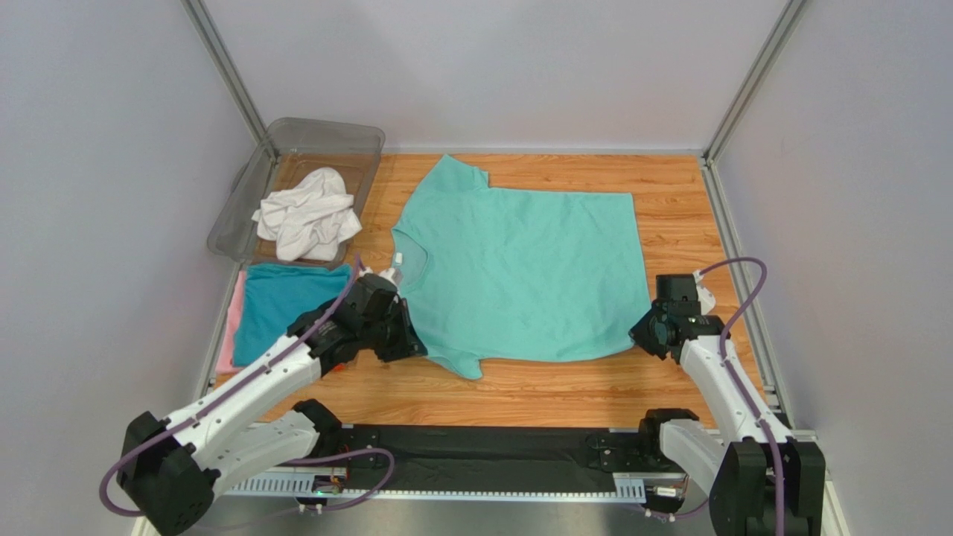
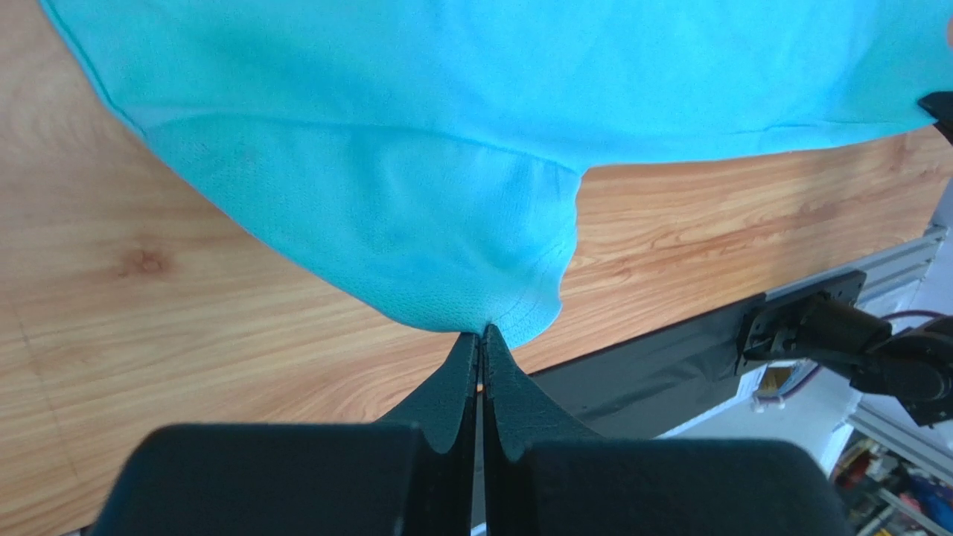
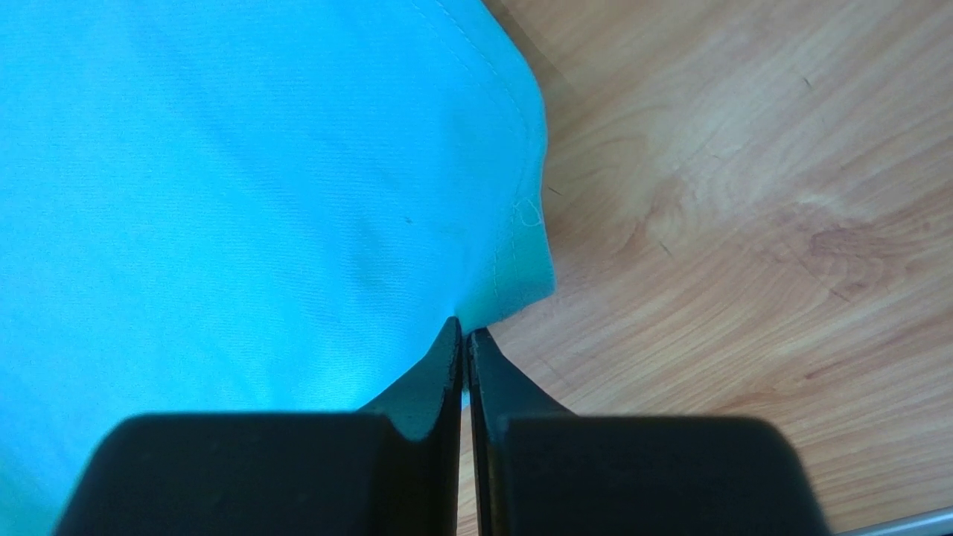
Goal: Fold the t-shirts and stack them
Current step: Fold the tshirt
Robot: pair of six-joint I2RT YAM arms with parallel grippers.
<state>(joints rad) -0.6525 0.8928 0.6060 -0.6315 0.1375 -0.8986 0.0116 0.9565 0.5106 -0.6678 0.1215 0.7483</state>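
I am working on the mint green t-shirt (image 1: 526,268), which is lying spread flat in the middle of the table (image 1: 671,212), not yet folded. A teal-blue t-shirt (image 1: 280,307) is sitting folded on a pink t-shirt (image 1: 233,329) at the table's left edge. A white t-shirt (image 1: 304,214) is lying crumpled in the clear bin (image 1: 324,132), so I judge about half remains. My left tool (image 2: 481,335) is reaching low, pinched closed on the near sleeve's edge. My right tool (image 3: 464,329), its arm bent low, is pinched closed on the near hem corner.
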